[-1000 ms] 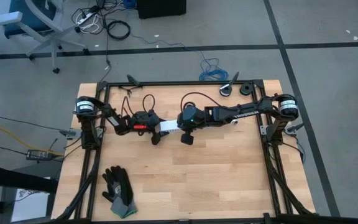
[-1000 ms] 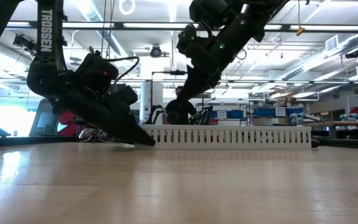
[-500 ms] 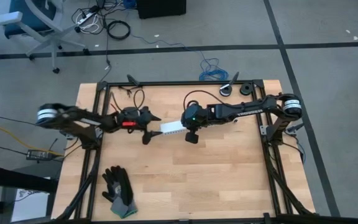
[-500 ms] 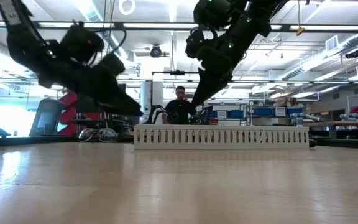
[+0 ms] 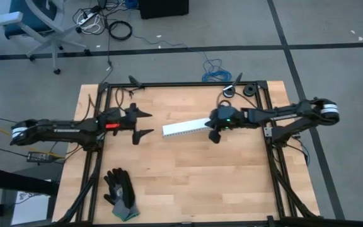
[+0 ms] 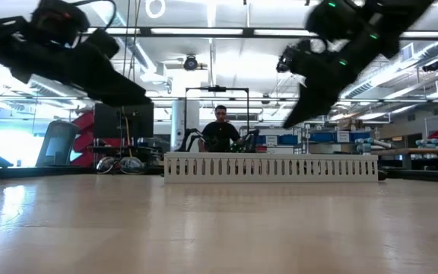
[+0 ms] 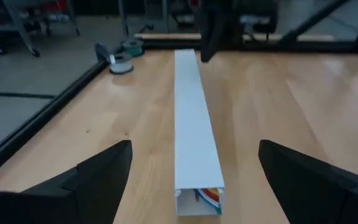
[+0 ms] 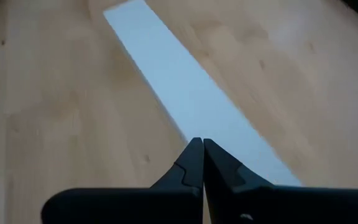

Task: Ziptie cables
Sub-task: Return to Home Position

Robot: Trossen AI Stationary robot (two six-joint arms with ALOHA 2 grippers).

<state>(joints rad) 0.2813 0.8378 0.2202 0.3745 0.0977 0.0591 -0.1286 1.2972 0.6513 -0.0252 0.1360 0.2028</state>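
**Task stage:** late. White cable duct (image 5: 184,128) at table centre in high view, cover on. Cables (image 7: 207,195) inside; coloured ends show only at duct's open end, left wrist view. Ziptie not visible in any view, so tying unconfirmed. Judged remaining: arms to rest pose.

**Left gripper** (image 5: 149,123): left of duct, raised off table, fingers spread wide, holding nothing.

**Right gripper** (image 8: 202,146): above duct's right end, fingers pressed together, empty, touching nothing.

Black left arm (image 5: 58,127), white lettering, red wrist patch, black right arm (image 5: 276,113), green wrist light, tapered fingers (image 7: 98,180)
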